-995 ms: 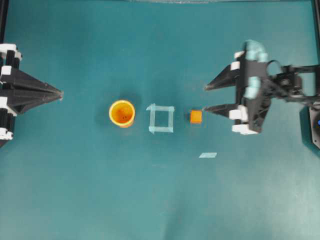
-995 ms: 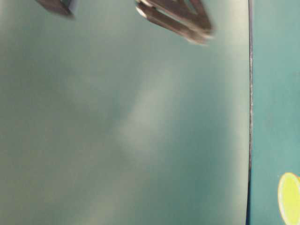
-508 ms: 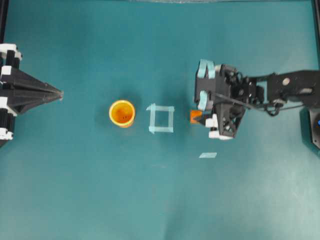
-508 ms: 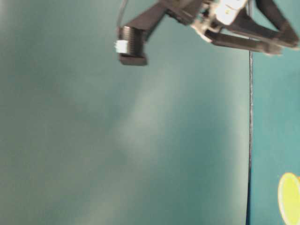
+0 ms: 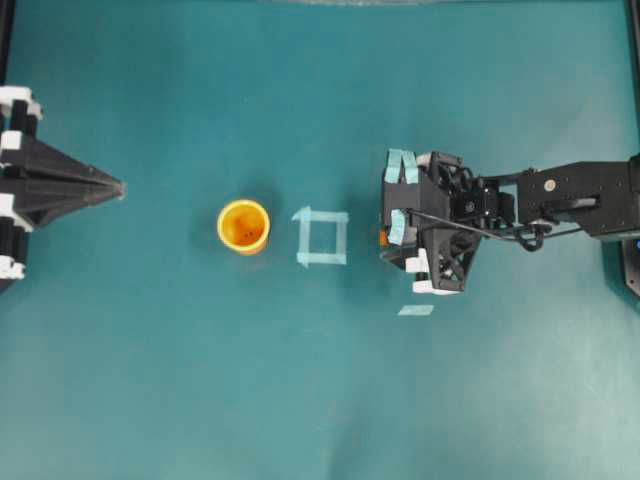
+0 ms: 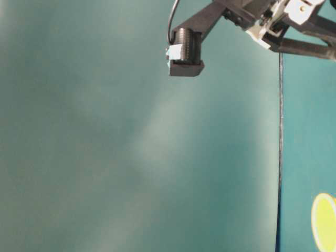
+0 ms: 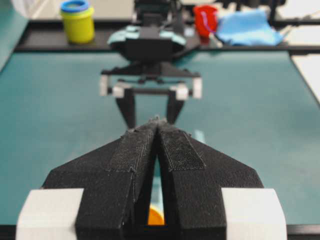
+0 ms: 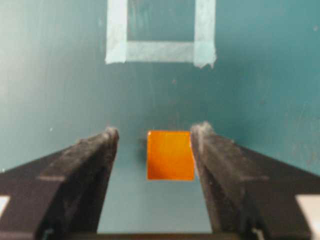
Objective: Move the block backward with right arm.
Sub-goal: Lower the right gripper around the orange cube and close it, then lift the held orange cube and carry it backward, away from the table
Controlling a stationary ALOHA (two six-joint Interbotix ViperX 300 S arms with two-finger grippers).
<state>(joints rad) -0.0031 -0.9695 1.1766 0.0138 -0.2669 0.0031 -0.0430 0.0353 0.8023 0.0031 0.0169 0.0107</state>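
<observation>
1. The block (image 8: 170,155), a small orange cube, lies on the teal table (image 8: 50,75) between the two fingers of my right gripper (image 8: 155,134). This is the nearest thing in the right wrist view. The right-hand finger (image 8: 210,150) looks just beside or touching its edge; a clear gap separates it from the left-hand finger (image 8: 95,155).
2. The right gripper stands spread wide and has not closed on the cube. In the overhead view the gripper body (image 5: 425,235) covers nearly all of the block, leaving only an orange sliver at its left edge.
3. Just beyond the block, the pale blue tape square (image 8: 160,35) is stuck flat to the table. The block sits outside it, near its closest side.
4. Farther on, the yellow-orange cup (image 5: 244,226) stands upright past the tape square, apart from it.
5. Farthest away, my left gripper (image 5: 115,187) rests at the far edge with its fingers pressed together, holding nothing.
6. Step in hand, as I judge it: the approach is done and the grasp is pending. The next move calls for closing the fingers squarely on the block's two side faces, then drawing it backward, away from the tape square, without tipping it.
</observation>
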